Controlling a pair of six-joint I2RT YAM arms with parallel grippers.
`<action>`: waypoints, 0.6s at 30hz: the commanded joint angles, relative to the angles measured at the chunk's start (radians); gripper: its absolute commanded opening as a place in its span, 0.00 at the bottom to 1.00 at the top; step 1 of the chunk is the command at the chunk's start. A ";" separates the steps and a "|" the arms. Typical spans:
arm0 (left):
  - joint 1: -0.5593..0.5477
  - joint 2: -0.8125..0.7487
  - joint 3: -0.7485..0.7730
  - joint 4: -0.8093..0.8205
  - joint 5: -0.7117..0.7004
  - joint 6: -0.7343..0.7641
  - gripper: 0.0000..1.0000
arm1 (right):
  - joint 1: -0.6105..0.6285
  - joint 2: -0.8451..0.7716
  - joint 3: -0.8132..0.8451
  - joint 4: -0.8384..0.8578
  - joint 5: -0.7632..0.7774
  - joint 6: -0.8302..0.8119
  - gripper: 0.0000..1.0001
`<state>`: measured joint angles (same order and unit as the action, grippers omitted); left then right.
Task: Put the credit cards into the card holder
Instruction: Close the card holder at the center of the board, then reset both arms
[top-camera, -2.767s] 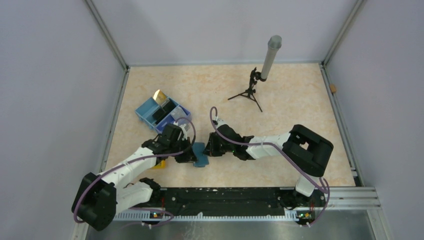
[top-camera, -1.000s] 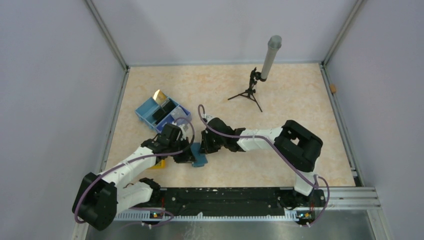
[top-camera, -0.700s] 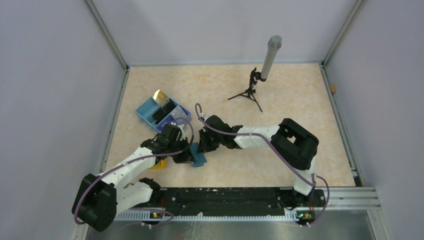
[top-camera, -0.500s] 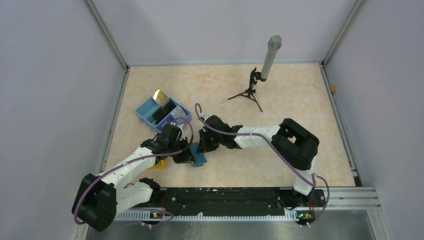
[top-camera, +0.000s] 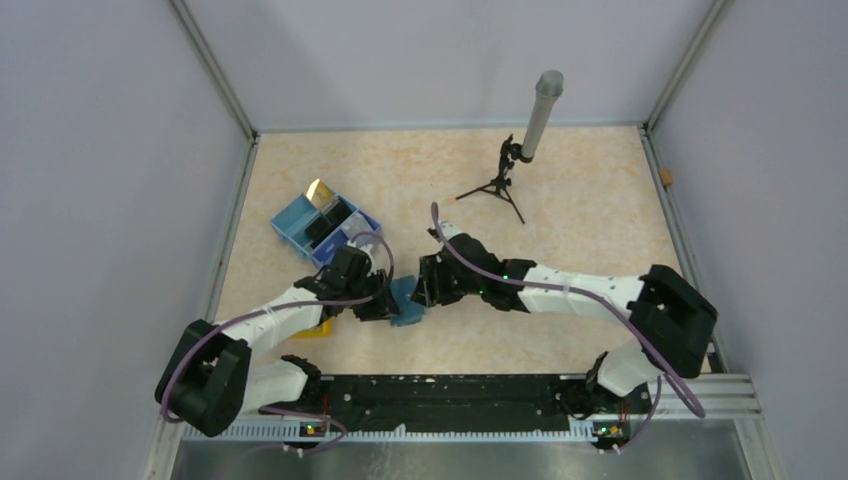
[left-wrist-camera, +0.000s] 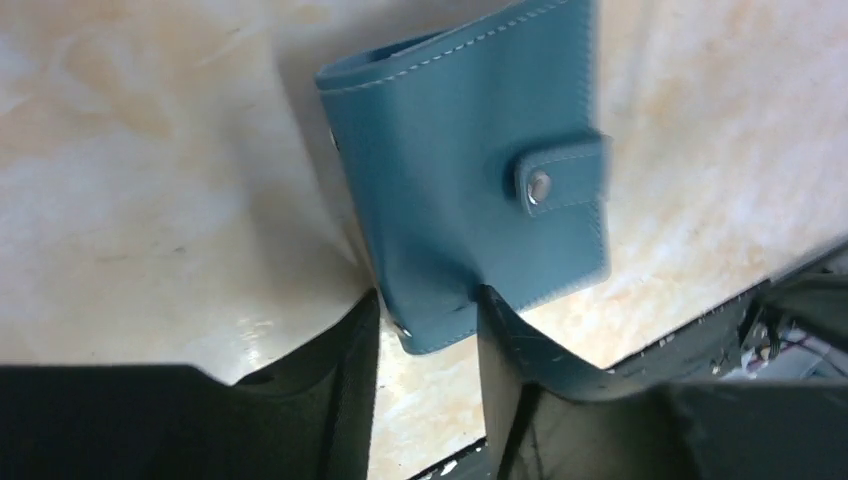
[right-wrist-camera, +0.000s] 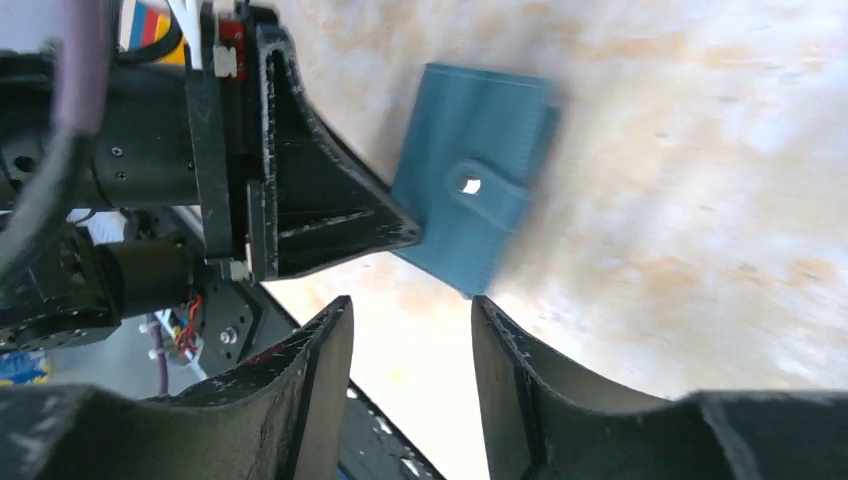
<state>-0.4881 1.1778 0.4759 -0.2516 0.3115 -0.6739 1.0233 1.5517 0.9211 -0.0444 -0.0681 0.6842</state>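
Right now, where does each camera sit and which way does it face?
Top: high behind the robot, looking down on the table; left arm, right arm show.
Left wrist: looks down on the holder; left end effector straddles its corner.
Right wrist: views the holder from the opposite side; right end effector open.
Shared: both wrist views show the holder's clasp.

The card holder (top-camera: 405, 303) is between both grippers. One corner sits between the left gripper's (left-wrist-camera: 425, 310) fingertips, and the right gripper (right-wrist-camera: 410, 310) is just beyond its opposite side, apart from it. The tray box (top-camera: 296, 222) holding the credit cards (top-camera: 333, 217) sits behind and left of the left gripper.
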 joint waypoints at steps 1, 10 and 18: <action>0.019 0.011 -0.031 0.009 -0.108 0.032 0.51 | -0.071 -0.150 -0.092 -0.074 0.093 0.016 0.50; 0.051 -0.256 0.064 -0.132 -0.221 0.092 0.98 | -0.318 -0.433 -0.254 -0.209 0.156 -0.047 0.67; 0.254 -0.387 0.288 -0.291 -0.258 0.186 0.99 | -0.424 -0.700 -0.214 -0.380 0.411 -0.146 0.78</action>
<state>-0.3260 0.8146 0.6357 -0.4648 0.0868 -0.5674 0.6159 0.9699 0.6617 -0.3393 0.1772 0.6102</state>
